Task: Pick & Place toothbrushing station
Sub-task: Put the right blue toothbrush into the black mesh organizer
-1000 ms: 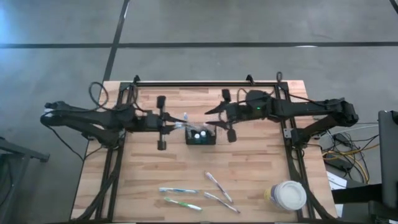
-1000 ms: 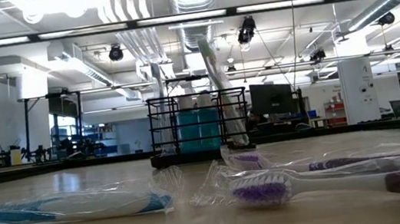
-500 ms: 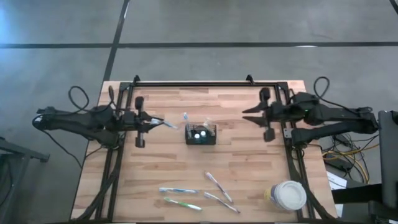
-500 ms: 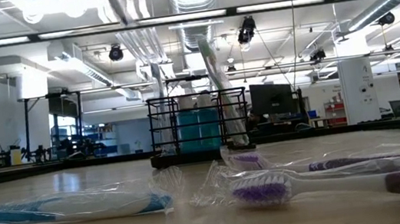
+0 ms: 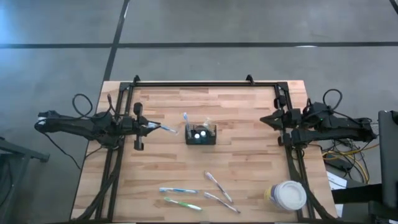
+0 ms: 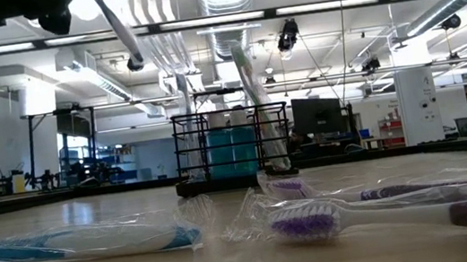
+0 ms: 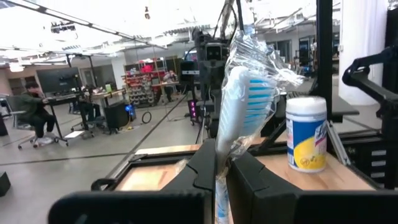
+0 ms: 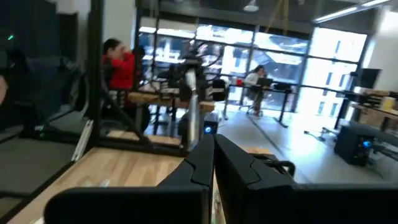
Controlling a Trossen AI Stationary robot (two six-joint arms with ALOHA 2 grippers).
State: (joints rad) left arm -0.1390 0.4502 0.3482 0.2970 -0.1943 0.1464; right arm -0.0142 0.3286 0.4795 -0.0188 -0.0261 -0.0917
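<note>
Your left end effector [image 5: 142,126] clamps a wrapped toothbrush [image 7: 244,106], well left of the caddy [image 5: 201,134]; the slick wrap could let it slip. Right end effector [image 5: 278,119] sits closed, empty.

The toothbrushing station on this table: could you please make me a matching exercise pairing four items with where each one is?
Items:
1. wrapped blue toothbrush
2. wire caddy
3. white-lidded cup
4. right pincer

Places:
A. near-right table corner
B. clamped in the left pincer
C. table middle
D. empty at the right table edge

Pairs: 1-B, 2-C, 3-A, 4-D
</note>
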